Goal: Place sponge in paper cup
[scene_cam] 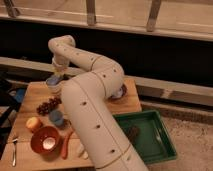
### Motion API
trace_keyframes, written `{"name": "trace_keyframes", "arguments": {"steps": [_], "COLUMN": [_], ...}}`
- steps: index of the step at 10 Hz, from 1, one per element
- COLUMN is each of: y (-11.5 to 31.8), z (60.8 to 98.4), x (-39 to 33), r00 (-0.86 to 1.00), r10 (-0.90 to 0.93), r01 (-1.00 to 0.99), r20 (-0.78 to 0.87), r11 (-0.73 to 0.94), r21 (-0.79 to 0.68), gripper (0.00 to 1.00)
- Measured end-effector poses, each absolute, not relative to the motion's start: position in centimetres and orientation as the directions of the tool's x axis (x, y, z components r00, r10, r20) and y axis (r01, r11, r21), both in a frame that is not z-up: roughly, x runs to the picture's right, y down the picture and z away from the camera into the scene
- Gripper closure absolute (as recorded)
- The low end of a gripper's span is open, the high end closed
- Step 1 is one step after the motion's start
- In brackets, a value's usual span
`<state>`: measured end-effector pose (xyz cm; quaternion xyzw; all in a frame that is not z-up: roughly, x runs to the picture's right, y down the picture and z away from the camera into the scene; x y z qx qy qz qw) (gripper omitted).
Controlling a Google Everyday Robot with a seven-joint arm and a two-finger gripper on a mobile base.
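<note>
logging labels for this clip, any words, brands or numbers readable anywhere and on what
None: no text can be read anywhere.
Paper cup: plain sides, no print seen.
Green tray: no label seen.
Red bowl: no marking seen.
Robot arm: only dark dots, no lettering.
Hand: just above the paper cup, at the table's far left; nothing written on it.

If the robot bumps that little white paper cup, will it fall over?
Probably, quite easily. The paper cup looks small and thin-walled, so likely light. It stands upright near the wooden table's back edge, with the gripper right above it, so a sideways nudge might tip or slide it.
</note>
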<state>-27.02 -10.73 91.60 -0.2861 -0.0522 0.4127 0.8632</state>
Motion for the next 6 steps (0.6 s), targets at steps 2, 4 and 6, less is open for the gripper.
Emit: {"name": "trace_keyframes", "arguments": {"steps": [2, 4, 6], "y": [-10.32, -10.43, -10.43], "z": [90.76, 90.38, 90.27], "x": [-27.12, -27.15, -27.29], "r00": [0.650, 0.644, 0.644], "r10": [0.744, 0.751, 0.751], "r01": [-0.671, -0.668, -0.665], "r20": [-0.155, -0.149, -0.148], "r11": [0.466, 0.456, 0.454], "r21": [-0.576, -0.589, -0.593], "gripper": [0.32, 0.20, 0.20]}}
